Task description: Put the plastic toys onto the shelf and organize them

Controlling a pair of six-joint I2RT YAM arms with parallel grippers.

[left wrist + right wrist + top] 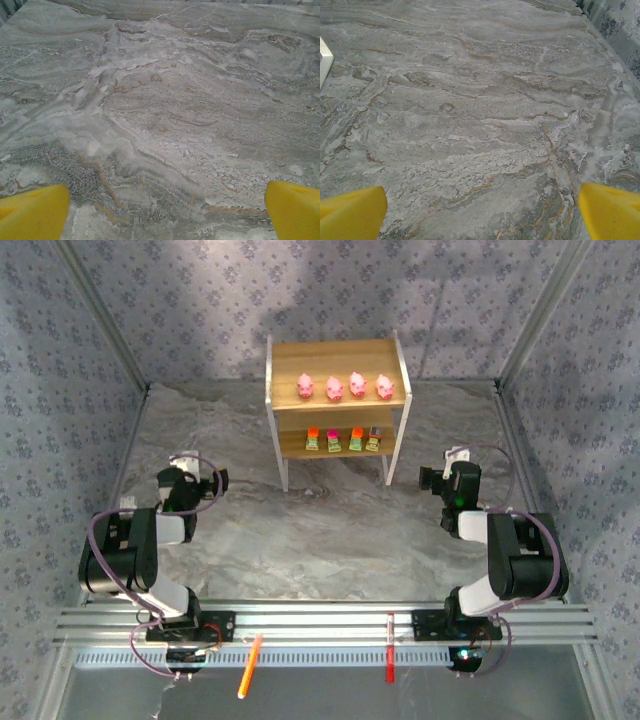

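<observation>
The grey marbled worktop (330,530) lies between patterned walls, and at its far side stands the shelf (336,358), a small rack with two light wooden boards on thin white legs. The left arm (140,550) is folded over its base at the near left: the upper part leans back, and the forearm reaches forward and a little inward, ending well apart from the shelf. The right arm (510,560) is folded in a mirrored way at the near right. The left tool (165,205) hangs low above bare worktop, released, its yellow fingers (32,212) far apart with nothing between them. The right tool (482,205) is in the same state, released and wide, also over bare worktop. Four pink pig figures (333,389) stand in one row on the upper board. Four blocky yellow-green toys (334,442) stand in one row on the lower board, with orange, magenta, orange and grey tops from left to right. An orange pen (249,665) and a red pen (390,660) lie in front of the arm bases.
</observation>
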